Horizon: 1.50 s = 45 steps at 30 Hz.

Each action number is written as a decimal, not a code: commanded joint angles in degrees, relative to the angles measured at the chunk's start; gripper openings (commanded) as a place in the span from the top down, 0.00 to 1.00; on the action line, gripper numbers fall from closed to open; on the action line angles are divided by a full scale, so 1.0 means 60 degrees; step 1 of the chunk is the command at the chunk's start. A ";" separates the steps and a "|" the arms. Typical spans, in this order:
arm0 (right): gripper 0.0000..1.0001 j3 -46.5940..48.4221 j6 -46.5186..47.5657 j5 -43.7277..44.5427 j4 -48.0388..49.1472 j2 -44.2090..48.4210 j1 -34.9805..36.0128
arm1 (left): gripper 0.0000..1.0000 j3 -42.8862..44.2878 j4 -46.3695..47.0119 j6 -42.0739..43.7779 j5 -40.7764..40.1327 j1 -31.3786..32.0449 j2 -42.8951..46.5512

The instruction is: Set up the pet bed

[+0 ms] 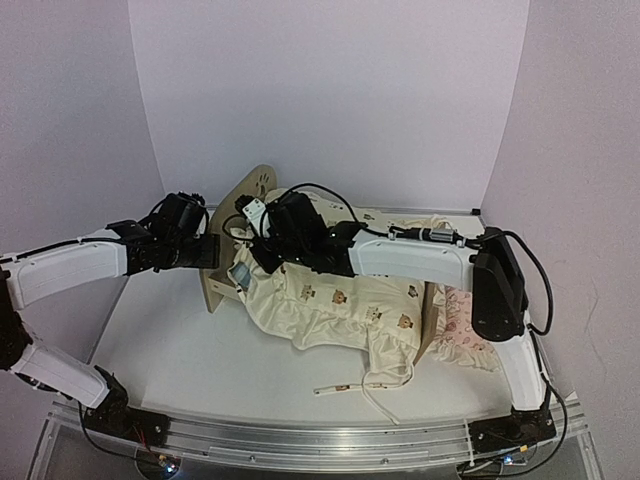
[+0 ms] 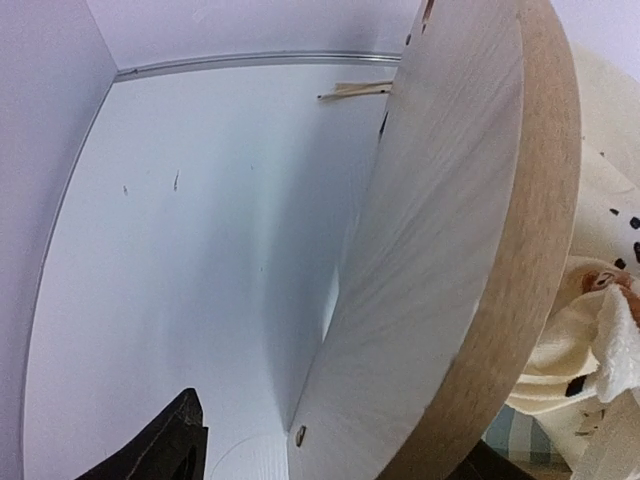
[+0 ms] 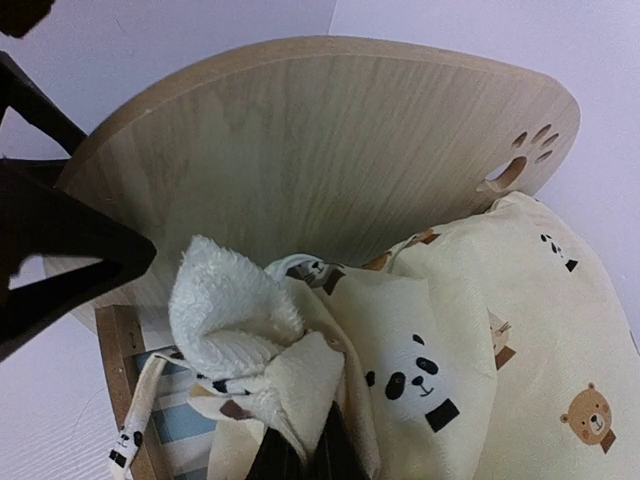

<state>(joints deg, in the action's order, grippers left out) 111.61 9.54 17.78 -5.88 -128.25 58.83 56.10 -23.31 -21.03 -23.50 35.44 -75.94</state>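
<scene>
Nearest the right wrist lens: dark jaws of the right arm (image 1: 410, 258), pressed together on a bunched corner of the cushion (image 3: 520, 330), fleecy underside turned out. Pinch sits just in front of the headboard (image 3: 320, 150), low, inside the frame.

Whole pet bed (image 1: 258, 185) stands on the desk (image 1: 170, 350), headboard toward the left arm (image 1: 75, 268), paw cutout near its top. Left arm's jaws spread, straddling the headboard's edge. The one finger (image 2: 160, 450) seen in the left wrist view stands clear of the outer face, so no clamp yet.

Handling, judged: frame is stiff board and looks light, likely to skid or tip on the smooth desk if pushed high on the headboard. Best hold is the headboard's edge, low, across its thickness; the flat faces offer nothing. Cushion is soft and floppy and drags its ties (image 1: 345, 388). Take it by corners or ruffle; expect it to sag and snag.

Contents of the frame: striped mattress base (image 3: 190, 425) showing right below the headboard. Cushion lies over it, crumpled, not flat, one side spilling over the rail toward the arm bases. Its ties lie loose on the desk, outside the frame. Also outside: pink pillow (image 1: 465, 340), at the end opposite the headboard, partly hidden behind the right arm. Whether the cushion's other corners are seated: cannot tell.
</scene>
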 commanded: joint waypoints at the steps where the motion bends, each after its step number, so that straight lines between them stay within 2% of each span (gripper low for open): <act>1: 1.00 -0.0096 -0.0513 -0.0135 -0.0330 0.0222 -0.0299 | 0.41 -0.0074 0.1470 0.0811 0.1306 -0.0192 -0.0104; 3: 1.00 -0.0146 -0.0535 0.0144 -0.0371 0.0341 -0.0300 | 0.51 -0.0052 0.1732 0.0956 0.1599 -0.0188 -0.0337; 7: 1.00 -0.0318 -0.0682 0.0502 -0.0598 0.0742 -0.0299 | 0.79 0.0012 0.1951 0.1039 0.1752 -0.0193 -0.0526; 10: 0.96 -0.0557 -0.0899 0.0384 -0.0772 0.1171 -0.0299 | 0.97 0.0162 0.1935 0.0965 0.1766 -0.0193 -0.0500; 12: 0.90 -0.0656 -0.1067 0.0216 -0.1026 0.1476 -0.0299 | 1.00 0.0347 0.1854 0.0929 0.1729 -0.0195 -0.0497; 18: 0.62 -0.0610 -0.1512 -0.0155 -0.2245 0.2350 -0.0132 | 1.00 0.0746 0.1650 0.0900 0.1681 -0.0183 -0.0500; 22: 0.46 -0.0689 -0.1758 0.0099 -0.3117 0.2909 0.0213 | 1.00 0.0996 0.1511 0.0854 0.1618 -0.0183 -0.0541; 25: 0.36 -0.1069 -0.2256 0.0137 -0.3583 0.3353 0.0362 | 1.00 0.1175 0.1393 0.0852 0.1575 -0.0189 -0.0572; 27: 0.34 -0.1464 -0.2577 0.0137 -0.3704 0.3600 0.0430 | 1.00 0.1281 0.1313 0.0841 0.1560 -0.0186 -0.0599; 32: 0.41 -0.2320 -0.3439 -0.0756 -0.3609 0.3772 0.0912 | 1.00 0.1511 0.1144 0.0853 0.1610 -0.0189 -0.0641; 34: 0.44 -0.2596 -0.3551 -0.0954 -0.3116 0.3613 0.1325 | 1.00 0.1636 0.1034 0.0867 0.1624 -0.0185 -0.0644; 37: 0.49 -0.3359 -0.3742 -0.0748 -0.1795 0.3251 0.1795 | 1.00 0.1799 0.0852 0.0866 0.1659 -0.0183 -0.0618; 39: 0.55 -0.4167 -0.4290 -0.0443 -0.0059 0.3082 0.1880 | 1.00 0.1936 0.0724 0.0832 0.1638 -0.0180 -0.0591; 42: 0.58 -0.5393 -0.4960 0.0036 0.2417 0.2713 0.1889 | 1.00 0.2106 0.0541 0.0808 0.1631 -0.0176 -0.0559; 45: 0.66 -0.5583 -0.5264 0.0514 0.3686 0.1967 0.1919 | 1.00 0.2200 0.0430 0.0760 0.1656 -0.0177 -0.0525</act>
<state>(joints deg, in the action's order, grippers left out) 80.28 -16.58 15.97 -2.09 -111.09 71.19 63.15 -23.70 -9.68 -15.25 35.05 -81.06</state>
